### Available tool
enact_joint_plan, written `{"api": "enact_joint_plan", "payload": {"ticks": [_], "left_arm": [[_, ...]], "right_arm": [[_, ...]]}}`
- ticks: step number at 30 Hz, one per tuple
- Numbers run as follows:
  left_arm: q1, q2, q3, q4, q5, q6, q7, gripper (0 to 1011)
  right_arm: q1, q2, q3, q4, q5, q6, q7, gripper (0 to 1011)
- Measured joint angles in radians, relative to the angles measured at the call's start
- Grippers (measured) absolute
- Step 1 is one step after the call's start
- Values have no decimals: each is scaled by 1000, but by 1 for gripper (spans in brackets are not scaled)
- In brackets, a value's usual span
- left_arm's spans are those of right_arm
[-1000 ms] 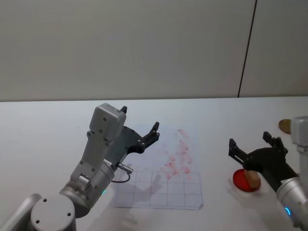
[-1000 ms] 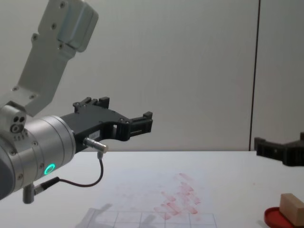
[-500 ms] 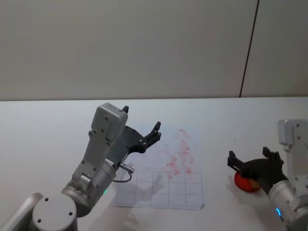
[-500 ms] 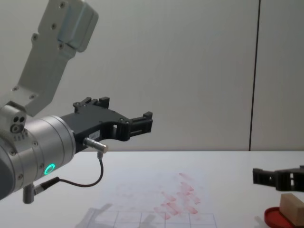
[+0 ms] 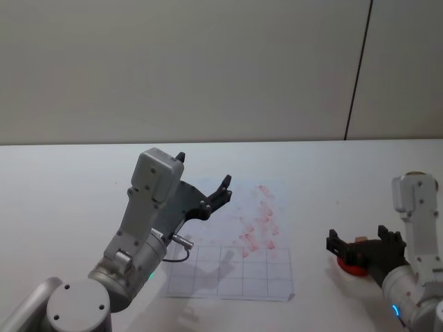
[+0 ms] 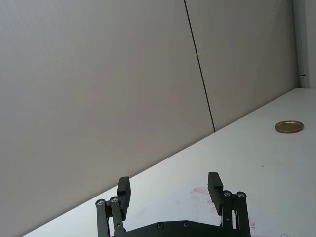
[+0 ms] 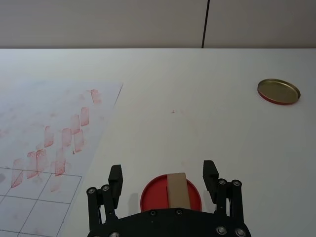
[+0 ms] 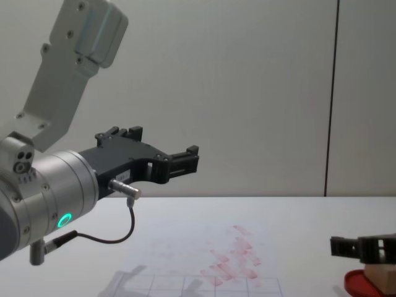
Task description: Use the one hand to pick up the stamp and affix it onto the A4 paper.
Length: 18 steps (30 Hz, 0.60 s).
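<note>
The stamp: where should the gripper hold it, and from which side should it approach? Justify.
Probably across its two long side faces, coming down from above with the right gripper: the stamp lies flat in the red dish, those faces are parallel and free, and the open fingers flank it.

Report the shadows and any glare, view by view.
Head view: even light; a faint shadow of the left claw crosses the A4 paper. Chest view: that pale shadow at the paper's near edge. Right wrist view: no glare on the stamp or red dish; weak shadows under the open right claw.
</note>
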Motion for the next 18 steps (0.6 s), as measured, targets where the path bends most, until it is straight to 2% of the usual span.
{"api": "enact_joint_plan", "payload": {"ticks": [2, 9, 11, 15, 16, 18], "left_arm": [[0, 0, 0, 0, 0, 0, 0, 993], [0, 0, 0, 0, 0, 0, 0, 993], [0, 0, 0, 0, 0, 0, 0, 993], [0, 0, 0, 0, 0, 0, 0, 993], [0, 0, 0, 0, 0, 0, 0, 993], [0, 0, 0, 0, 0, 0, 0, 993]], "right_arm": [[-5, -1, 1, -7, 1, 11, -6, 999], [-16, -3, 6, -19, 5, 43, -23, 856], [-19, -3, 7, -19, 6, 50, -26, 759], [-23, -3, 13, -19, 8, 61, -32, 684], [-25, -3, 14, -19, 8, 64, -33, 623], [-26, -3, 16, -18, 8, 67, -34, 563]]}}
